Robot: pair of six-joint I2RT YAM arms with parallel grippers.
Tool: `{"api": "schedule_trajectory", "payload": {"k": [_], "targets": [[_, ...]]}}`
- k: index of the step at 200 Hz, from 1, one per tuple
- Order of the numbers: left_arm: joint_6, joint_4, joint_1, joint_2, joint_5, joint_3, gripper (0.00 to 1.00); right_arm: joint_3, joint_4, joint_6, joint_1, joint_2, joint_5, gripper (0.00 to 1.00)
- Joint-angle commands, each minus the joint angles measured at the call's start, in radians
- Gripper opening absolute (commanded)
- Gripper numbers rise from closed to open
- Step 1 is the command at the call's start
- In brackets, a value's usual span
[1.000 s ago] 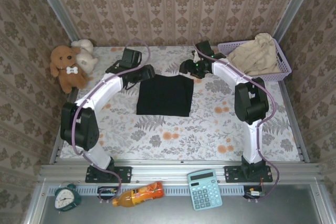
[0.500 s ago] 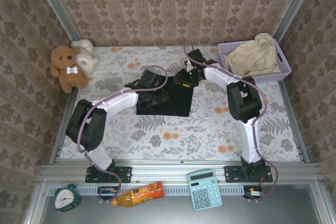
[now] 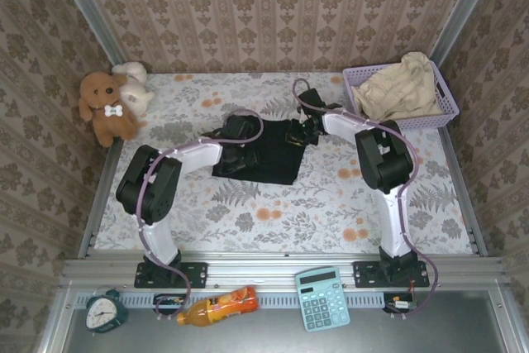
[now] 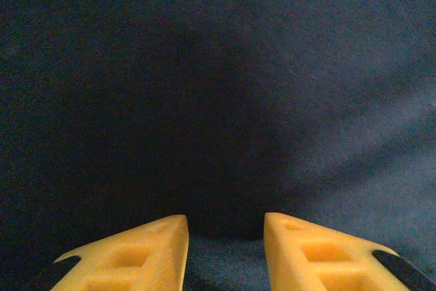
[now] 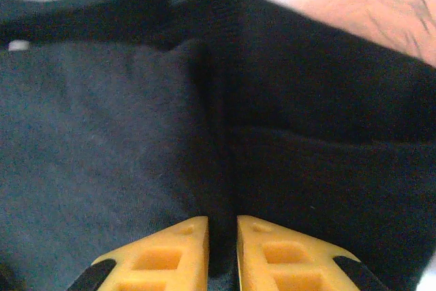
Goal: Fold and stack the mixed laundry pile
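The black piece (image 3: 263,159) is lying folded flat on the table (image 3: 331,204). The left gripper (image 4: 225,236) is resting on it half open, gripping nothing; the right gripper (image 5: 223,236), nearly closed, is pinching its ridge. The beige piece (image 3: 402,88) is sitting crumpled in the basket (image 3: 447,110)

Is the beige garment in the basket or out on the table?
In: beige garment lies crumpled inside the lavender basket, far right corner.

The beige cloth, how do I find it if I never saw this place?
Look at the flowery table and go to its far right corner, where a lavender mesh basket stands. The beige cloth is heaped inside it, crumpled and pale, unlike the black garment lying flat mid-table.
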Motion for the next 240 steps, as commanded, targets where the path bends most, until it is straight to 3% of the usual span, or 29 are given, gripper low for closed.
{"api": "schedule_trajectory", "payload": {"k": [1, 34, 56, 80, 104, 119, 131, 168, 199, 240], "targets": [[0.099, -0.105, 0.052, 0.072, -0.066, 0.066, 0.38, -0.162, -0.028, 0.047, 0.042, -0.109, 0.005, 0.19], [0.267, -0.189, 0.098, 0.154, -0.075, 0.252, 0.53, -0.358, 0.07, 0.174, 0.169, -0.229, -0.071, 0.19], [0.351, -0.268, 0.145, 0.223, -0.063, 0.404, 0.69, -0.372, 0.098, 0.217, 0.236, -0.3, -0.089, 0.29], [0.384, -0.351, 0.164, 0.217, -0.061, 0.499, 0.83, -0.326, 0.028, 0.176, 0.194, -0.394, -0.039, 0.39], [0.389, -0.41, 0.168, 0.119, -0.04, 0.485, 0.84, -0.282, -0.062, 0.087, 0.107, -0.422, -0.013, 0.44], [0.358, -0.416, 0.157, 0.017, 0.004, 0.406, 0.79, -0.279, -0.088, 0.053, 0.059, -0.414, 0.005, 0.44], [0.311, -0.378, 0.135, -0.084, 0.045, 0.295, 0.67, -0.277, -0.088, 0.04, 0.04, -0.395, -0.002, 0.44], [0.034, -0.091, -0.002, -0.336, 0.136, -0.125, 0.0, -0.261, -0.036, 0.062, 0.072, -0.318, -0.056, 0.45], [-0.184, 0.178, -0.109, -0.365, 0.113, -0.335, 0.0, -0.231, -0.004, 0.084, 0.11, -0.247, -0.067, 0.45], [-0.222, 0.272, -0.143, -0.244, 0.005, -0.31, 0.0, -0.214, 0.008, 0.102, 0.119, -0.195, -0.049, 0.39]]}}
